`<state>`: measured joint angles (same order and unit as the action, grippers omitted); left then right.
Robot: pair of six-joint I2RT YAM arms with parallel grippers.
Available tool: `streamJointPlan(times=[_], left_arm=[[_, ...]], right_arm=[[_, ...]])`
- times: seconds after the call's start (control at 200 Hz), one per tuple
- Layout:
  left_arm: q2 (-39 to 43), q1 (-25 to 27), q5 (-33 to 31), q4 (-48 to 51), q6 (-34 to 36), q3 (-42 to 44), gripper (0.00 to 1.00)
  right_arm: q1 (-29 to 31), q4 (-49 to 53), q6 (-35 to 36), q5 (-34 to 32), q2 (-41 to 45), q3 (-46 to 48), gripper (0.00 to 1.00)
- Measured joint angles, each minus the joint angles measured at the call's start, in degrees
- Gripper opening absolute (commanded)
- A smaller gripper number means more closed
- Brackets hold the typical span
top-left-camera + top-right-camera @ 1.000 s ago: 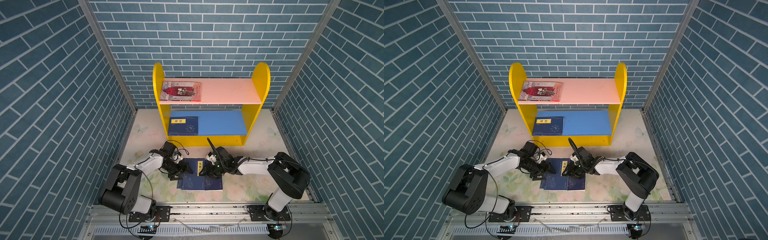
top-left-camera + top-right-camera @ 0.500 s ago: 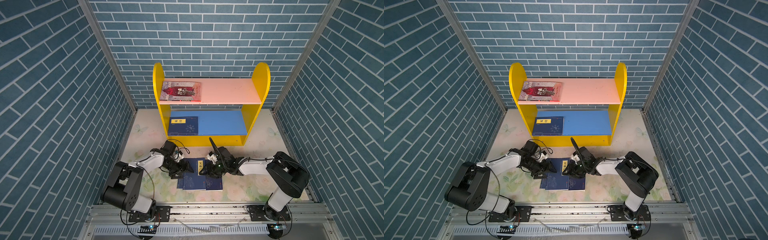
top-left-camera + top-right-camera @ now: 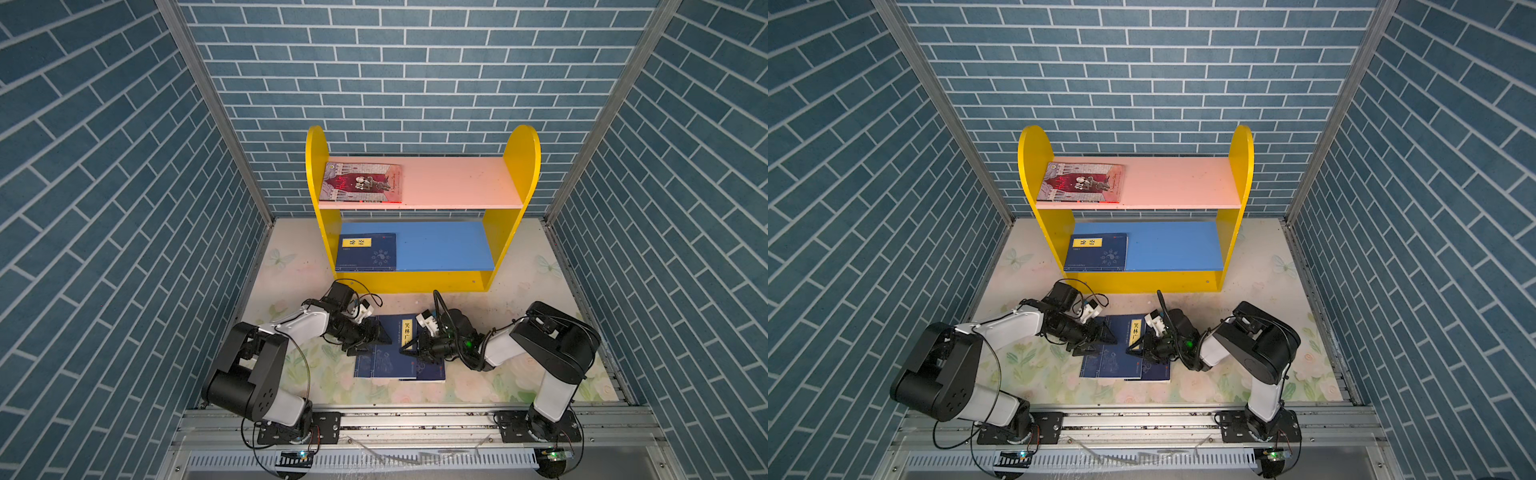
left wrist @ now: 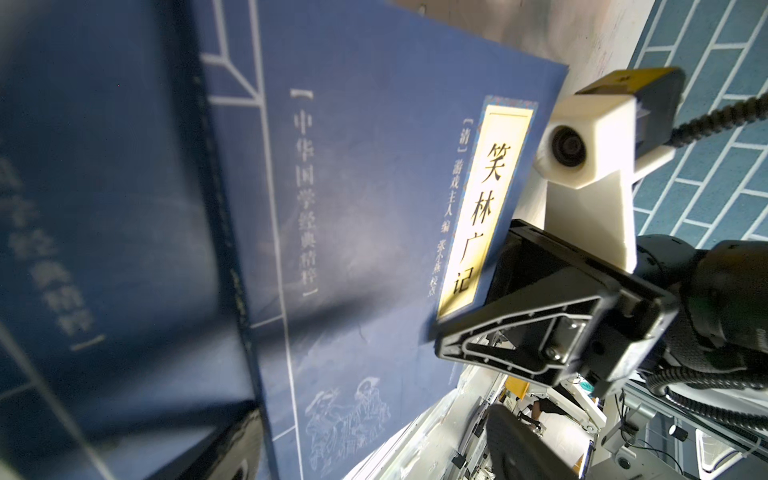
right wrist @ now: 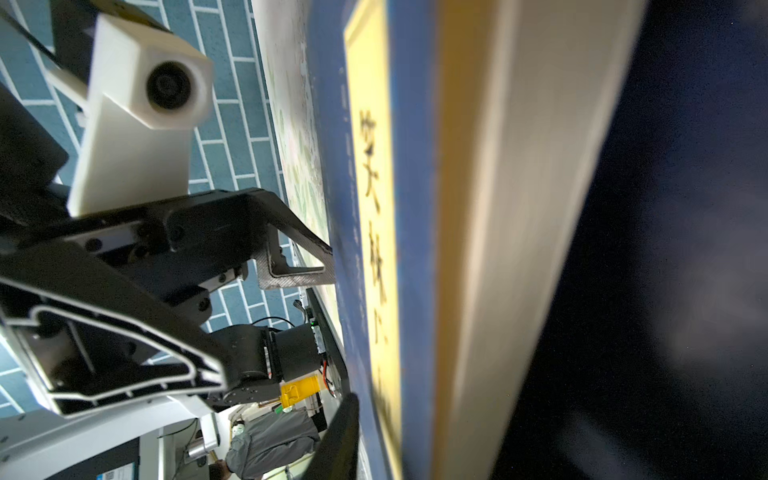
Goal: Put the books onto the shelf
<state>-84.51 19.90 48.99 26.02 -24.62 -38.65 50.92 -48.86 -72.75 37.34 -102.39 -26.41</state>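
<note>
Right gripper [image 3: 409,353] low over the stack [image 3: 432,372]. The top book [image 3: 390,361] lies just ahead of its tips, free edge entering the jaws. One finger [image 4: 519,332] sits on the cover beside the yellow label [image 4: 486,216]; its partner is hidden, so we cannot tell whether the bite is made. Facing it across the book, the left gripper [image 3: 374,344] stands spread wide, holding nothing, one finger [image 5: 291,270] against the spine side. We read this as a brace, so the book cannot slide away. The shelf [image 3: 515,174] stands well beyond both tools.
</note>
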Motion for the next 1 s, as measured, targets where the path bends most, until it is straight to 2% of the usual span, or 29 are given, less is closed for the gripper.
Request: streamJointPlan(times=[0.035, 0.08, 0.12, 0.425, 0.545, 0.66, 0.77, 1.0], left_arm=[[0.66, 0.00, -0.33, 0.33, 0.20, 0.00, 0.86], [1.99, -0.07, -1.07, 0.98, 0.70, 0.00, 0.87], [3.45, -0.17, -1.62, 1.70, 1.20, 0.00, 0.87], [20.00, -1.38, -2.64, 9.62, 5.01, -6.29, 0.91], [24.22, -4.63, -1.70, 12.83, 6.03, -8.83, 0.90], [26.38, -9.03, 1.29, 14.62, 5.90, -8.70, 0.89], [27.34, -9.57, 6.54, 13.40, 4.48, -6.91, 0.89], [32.59, -9.55, 17.44, -0.59, -7.52, -0.11, 0.91]], right_arm=[[0.04, 0.79, -0.17, -0.33, 0.66, 0.44, 0.15], [0.11, 2.25, 0.07, -0.76, 1.99, 0.87, 0.05], [0.13, 3.89, 0.09, -1.07, 3.50, 0.98, 0.01], [0.20, 24.57, 4.26, -1.90, 20.11, -1.42, 0.00], [0.17, 34.80, 8.02, -0.74, 28.65, -5.11, 0.00], [0.13, 44.96, 12.70, 1.07, 35.17, -11.30, 0.00], [-0.02, 51.71, 16.74, 3.54, 37.20, -17.14, 0.00], [-0.66, 62.20, 22.75, 6.29, 33.94, -23.71, 0.00]])
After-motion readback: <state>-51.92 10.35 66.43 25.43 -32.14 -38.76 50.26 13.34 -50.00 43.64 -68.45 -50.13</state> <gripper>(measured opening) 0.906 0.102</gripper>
